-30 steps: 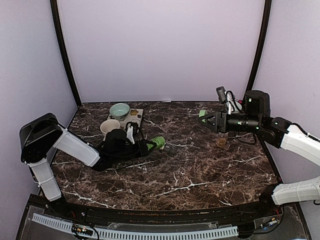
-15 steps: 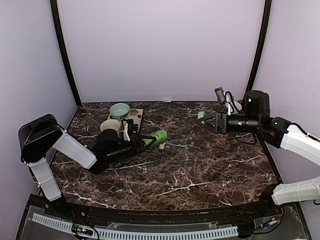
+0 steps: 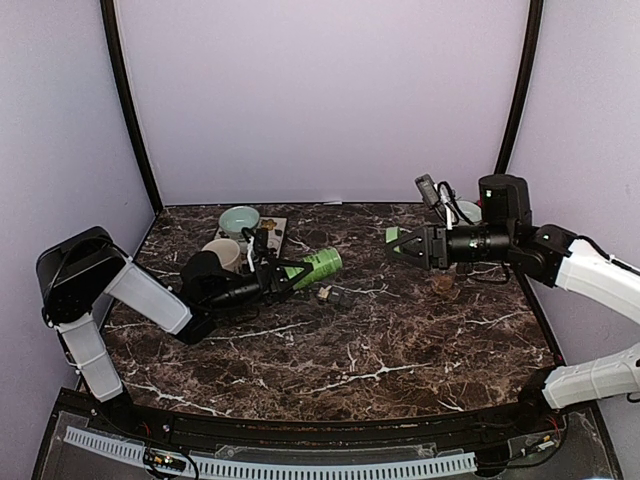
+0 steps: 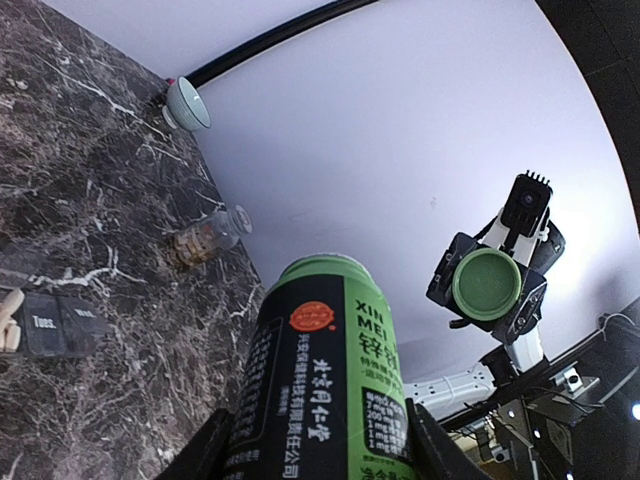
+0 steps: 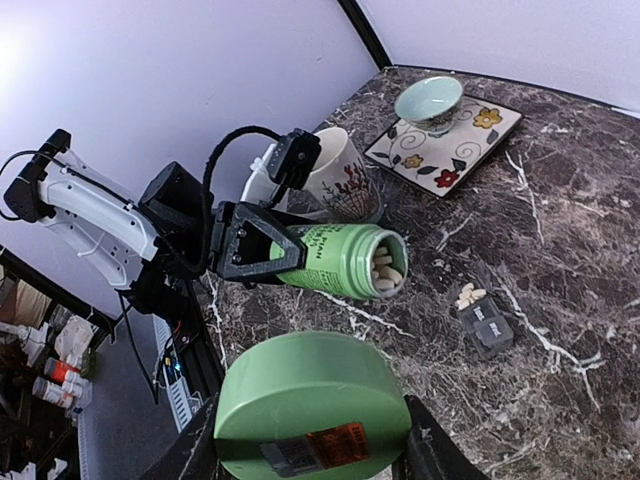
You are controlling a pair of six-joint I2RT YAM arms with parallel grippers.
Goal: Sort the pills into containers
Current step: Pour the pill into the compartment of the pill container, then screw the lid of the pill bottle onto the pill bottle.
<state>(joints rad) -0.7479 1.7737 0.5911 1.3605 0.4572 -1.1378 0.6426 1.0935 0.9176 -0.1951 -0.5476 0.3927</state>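
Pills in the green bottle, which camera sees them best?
Right wrist: it looks into the open green bottle at the pills. Top external shows the bottle sideways, those pills unseen; left wrist shows only its label.

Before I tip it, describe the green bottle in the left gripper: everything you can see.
The bottle is a glossy green cylinder, plastic by the look, with a black label panel of white Chinese print, "XIN MEI" and a round red seal. It is uncapped, and pale oblong pills lie just inside the mouth. The left gripper clamps its lower body and holds it nearly on its side, mouth pointing toward the right half of the table. It appears to hang clear of the table, and nothing else touches it.
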